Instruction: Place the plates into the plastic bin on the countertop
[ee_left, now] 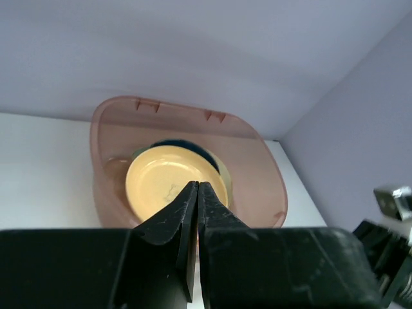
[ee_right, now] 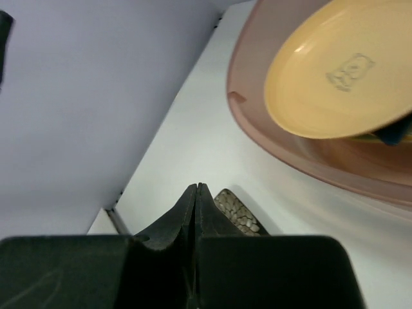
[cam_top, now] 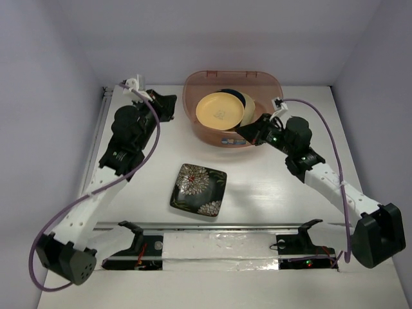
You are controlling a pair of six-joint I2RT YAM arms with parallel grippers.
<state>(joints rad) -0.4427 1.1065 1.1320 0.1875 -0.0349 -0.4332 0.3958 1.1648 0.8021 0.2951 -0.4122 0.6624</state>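
White countertop (cam_top: 270,193) carries everything, with a metal rail (cam_top: 225,226) along its near edge.

Next in size is the translucent pinkish-brown plastic bin (cam_top: 190,119), which sits between the two grippers. It lies just to the right of the left gripper (cam_top: 168,106), and its front wall is well below the right gripper (cam_top: 248,132). Inside it a round yellow-orange plate (cam_top: 222,111) leans on top of a dark blue dish (cam_top: 241,96). What else lies under them cannot be made out.

One dish is outside the bin: a square black floral plate (cam_top: 198,188), flat on the counter and turned slightly askew. It lies back toward the arm bases from both grippers, to the near-right of the left one and the near-left of the right one. Being square, it has no long axis to line up with. Any raised edge looks equally usable, and a jaw would have to slip under one.

The right gripper looks a little nearer, and its wrist view shows a patterned corner of the plate (ee_right: 239,212) just past its fingertips. I judge that arm better placed for the pick.

Both grippers are empty with jaws pressed together, as each wrist view shows, so either would have to spread its fingers before going down.
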